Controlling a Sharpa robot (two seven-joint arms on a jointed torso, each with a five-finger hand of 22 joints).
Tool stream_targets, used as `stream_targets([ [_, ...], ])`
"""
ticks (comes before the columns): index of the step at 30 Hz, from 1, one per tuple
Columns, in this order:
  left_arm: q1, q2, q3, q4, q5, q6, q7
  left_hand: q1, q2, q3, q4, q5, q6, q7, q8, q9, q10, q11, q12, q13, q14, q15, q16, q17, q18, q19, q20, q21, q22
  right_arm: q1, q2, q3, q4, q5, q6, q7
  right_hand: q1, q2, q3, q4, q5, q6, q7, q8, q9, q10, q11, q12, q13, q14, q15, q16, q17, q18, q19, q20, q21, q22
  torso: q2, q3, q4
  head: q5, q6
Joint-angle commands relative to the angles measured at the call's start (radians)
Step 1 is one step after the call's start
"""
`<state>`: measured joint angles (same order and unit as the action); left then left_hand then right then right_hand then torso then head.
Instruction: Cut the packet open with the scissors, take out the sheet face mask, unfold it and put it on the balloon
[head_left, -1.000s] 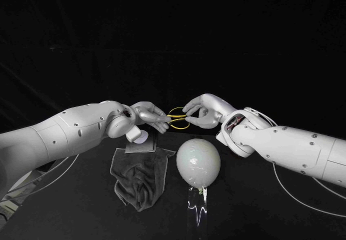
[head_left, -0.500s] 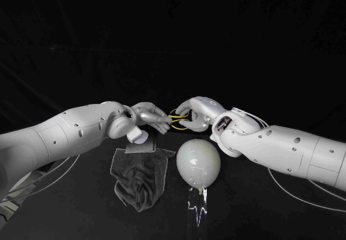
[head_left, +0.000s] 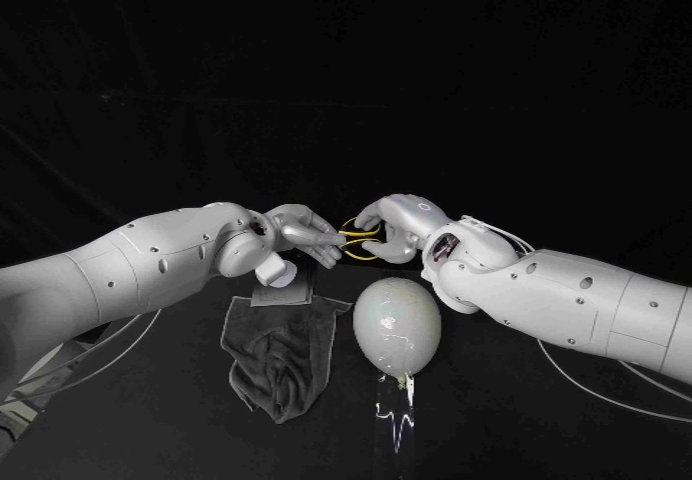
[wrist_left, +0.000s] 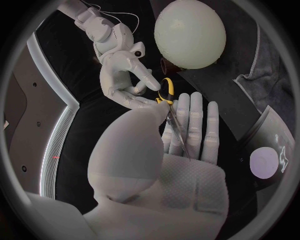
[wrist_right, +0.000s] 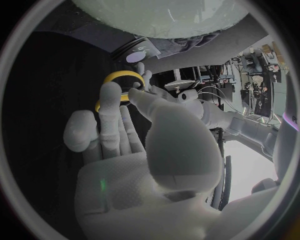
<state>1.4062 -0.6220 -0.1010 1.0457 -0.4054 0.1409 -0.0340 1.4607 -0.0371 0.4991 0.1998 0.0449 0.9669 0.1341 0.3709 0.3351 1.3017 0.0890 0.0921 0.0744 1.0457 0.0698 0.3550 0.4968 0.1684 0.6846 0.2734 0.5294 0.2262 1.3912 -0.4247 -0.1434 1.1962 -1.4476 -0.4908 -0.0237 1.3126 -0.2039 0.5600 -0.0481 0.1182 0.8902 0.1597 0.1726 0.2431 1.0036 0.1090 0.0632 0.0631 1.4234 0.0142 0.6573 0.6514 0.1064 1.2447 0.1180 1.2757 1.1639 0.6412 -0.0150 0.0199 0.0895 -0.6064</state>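
The scissors (head_left: 355, 243) with yellow handles hang in the air between my two hands. My left hand (head_left: 300, 233) grips the blades, which lie across its fingers (wrist_left: 187, 125) under the thumb. My right hand (head_left: 397, 228) meets it from the other side, with its thumb and a finger on the yellow handle rings (wrist_right: 122, 80). The pale balloon (head_left: 397, 322) lies on the table just below the hands, knot toward me. The grey packet (head_left: 284, 294) rests on a dark cloth to the balloon's left.
A crumpled grey cloth (head_left: 281, 355) lies left of the balloon, under the packet. A shiny clear strip (head_left: 392, 420) runs from the balloon's knot toward me. White cables (head_left: 87, 355) loop on the table beneath both arms.
My right hand has rolled over and closed in on the scissors' handles, its forearm swinging nearer the balloon. The left hand, scissors, balloon and packet have stayed put.
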Motion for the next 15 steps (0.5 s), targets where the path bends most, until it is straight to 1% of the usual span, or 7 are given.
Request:
stream_targets([
  [1, 0.001, 0.000, 0.001, 0.007, 0.013, 0.010, 0.006, 0.010, 0.010, 0.006, 0.000, 0.003, 0.008, 0.003, 0.004, 0.029, 0.005, -0.001, 0.003, 0.001, 0.001, -0.002, 0.004, 0.001, 0.016, 0.008, -0.002, 0.005, 0.001, -0.001, 0.004, 0.000, -0.006, -0.042, 0.030, -0.039, 0.006, 0.002, -0.005, 0.002, -0.004, -0.006, 0.001, -0.004, 0.000, -0.008, -0.003, -0.001, -0.001, 0.001, -0.006, 0.006, 0.001, -0.003, 0.006, 0.001, 0.002, 0.002, 0.000, 0.0010, 0.0003, 0.002, 0.000],
  [3, 0.001, -0.001, 0.001, 0.009, 0.013, 0.011, 0.006, 0.010, 0.010, 0.006, 0.000, 0.003, 0.008, 0.003, 0.004, 0.029, 0.005, -0.001, 0.003, 0.001, 0.001, -0.002, 0.004, 0.001, 0.016, 0.008, -0.002, 0.005, 0.001, -0.002, 0.006, 0.000, -0.008, -0.046, 0.030, -0.043, 0.008, 0.006, -0.004, 0.003, -0.004, -0.005, 0.000, -0.004, 0.000, -0.008, -0.003, -0.001, -0.001, 0.001, -0.005, 0.007, 0.002, -0.002, 0.002, 0.001, -0.001, -0.002, -0.001, 0.0007, -0.0002, 0.001, 0.000],
  [8, 0.001, -0.002, 0.001, 0.014, 0.016, 0.014, 0.006, 0.010, 0.010, 0.007, -0.001, 0.003, 0.008, 0.003, 0.005, 0.030, 0.006, -0.001, 0.003, 0.001, 0.001, -0.002, 0.004, 0.001, 0.016, 0.009, -0.002, 0.006, 0.001, -0.002, 0.011, 0.000, -0.012, -0.051, 0.038, -0.047, 0.008, 0.007, -0.004, 0.003, -0.004, -0.005, 0.000, -0.004, 0.000, -0.009, -0.003, 0.000, -0.001, 0.001, -0.005, 0.007, 0.002, -0.002, 0.003, 0.001, -0.001, -0.002, 0.000, 0.0006, -0.0008, 0.001, 0.001],
  [13, 0.001, -0.004, 0.001, 0.020, 0.021, 0.019, 0.008, 0.010, 0.011, 0.007, -0.001, 0.003, 0.007, 0.003, 0.005, 0.030, 0.006, -0.001, 0.003, 0.001, 0.001, -0.002, 0.004, 0.001, 0.016, 0.009, -0.003, 0.006, 0.001, -0.003, 0.016, 0.000, -0.015, -0.053, 0.060, -0.049, 0.009, 0.011, -0.002, 0.003, -0.006, -0.001, -0.001, -0.002, 0.001, -0.008, -0.004, 0.001, 0.000, 0.002, -0.005, 0.012, 0.003, -0.005, 0.012, 0.000, 0.008, 0.010, 0.000, 0.0004, -0.0012, 0.001, 0.001],
  [15, 0.001, -0.005, 0.002, 0.025, 0.024, 0.022, 0.009, 0.010, 0.011, 0.007, -0.001, 0.003, 0.007, 0.003, 0.005, 0.030, 0.006, -0.001, 0.003, 0.001, 0.001, -0.002, 0.004, 0.001, 0.016, 0.009, -0.003, 0.006, 0.001, -0.004, 0.020, 0.000, -0.018, -0.057, 0.075, -0.050, 0.008, 0.015, -0.003, 0.005, -0.014, 0.005, -0.001, 0.000, 0.004, 0.002, -0.004, 0.005, 0.001, 0.008, -0.002, 0.024, 0.008, -0.008, 0.019, 0.001, 0.015, 0.021, 0.000, 0.0004, -0.0008, 0.001, 0.001],
])
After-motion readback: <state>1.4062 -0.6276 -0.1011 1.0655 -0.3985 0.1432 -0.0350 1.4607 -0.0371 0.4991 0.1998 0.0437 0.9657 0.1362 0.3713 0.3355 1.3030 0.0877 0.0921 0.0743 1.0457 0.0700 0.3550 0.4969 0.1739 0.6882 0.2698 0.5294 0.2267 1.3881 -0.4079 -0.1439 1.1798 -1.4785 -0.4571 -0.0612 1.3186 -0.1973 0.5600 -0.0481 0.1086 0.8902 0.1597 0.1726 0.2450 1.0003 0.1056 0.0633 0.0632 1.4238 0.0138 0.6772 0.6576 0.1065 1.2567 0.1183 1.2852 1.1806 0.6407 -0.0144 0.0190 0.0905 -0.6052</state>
